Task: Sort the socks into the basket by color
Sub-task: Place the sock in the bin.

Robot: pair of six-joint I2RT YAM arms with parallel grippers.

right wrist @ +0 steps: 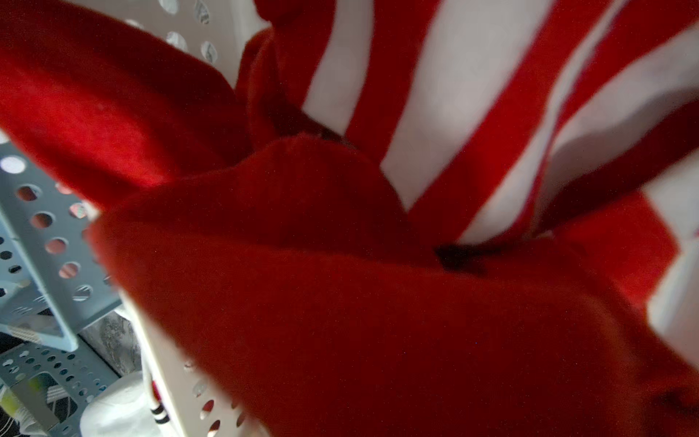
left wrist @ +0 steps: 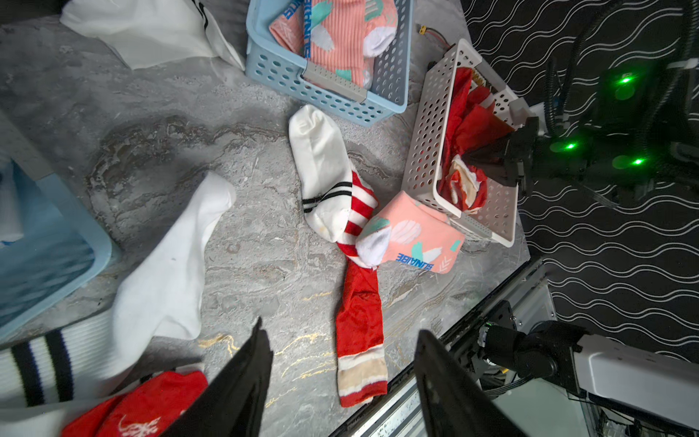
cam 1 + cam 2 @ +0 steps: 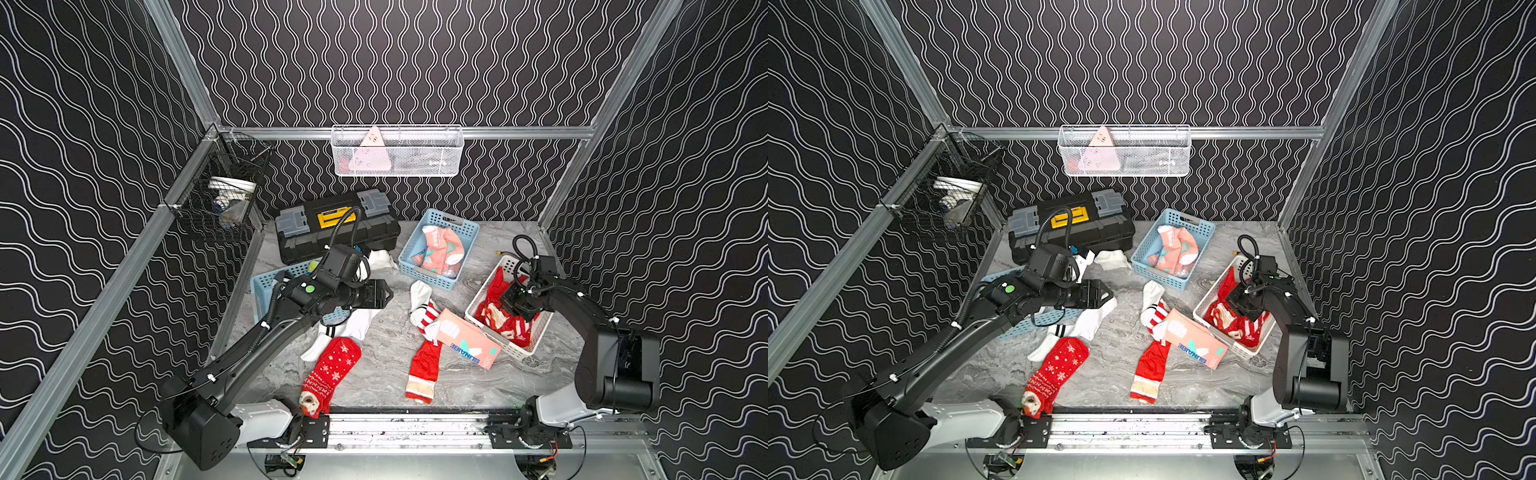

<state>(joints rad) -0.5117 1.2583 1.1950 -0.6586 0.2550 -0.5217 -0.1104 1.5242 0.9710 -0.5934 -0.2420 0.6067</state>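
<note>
Several loose socks [image 2: 166, 272] unsorted; right gripper [image 2: 474, 157] pinching red sock [image 2: 467, 121] over white basket [image 2: 427, 132] holding reds; left gripper [image 3: 387, 294] spread, empty, ready.

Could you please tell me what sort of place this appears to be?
Probably a robot test booth: patterned walls on a metal frame, two arms on a rail, baskets of socks.

Left hand [image 2: 340, 329] spread wide, right hand [image 2: 477, 157] closed tight
</note>
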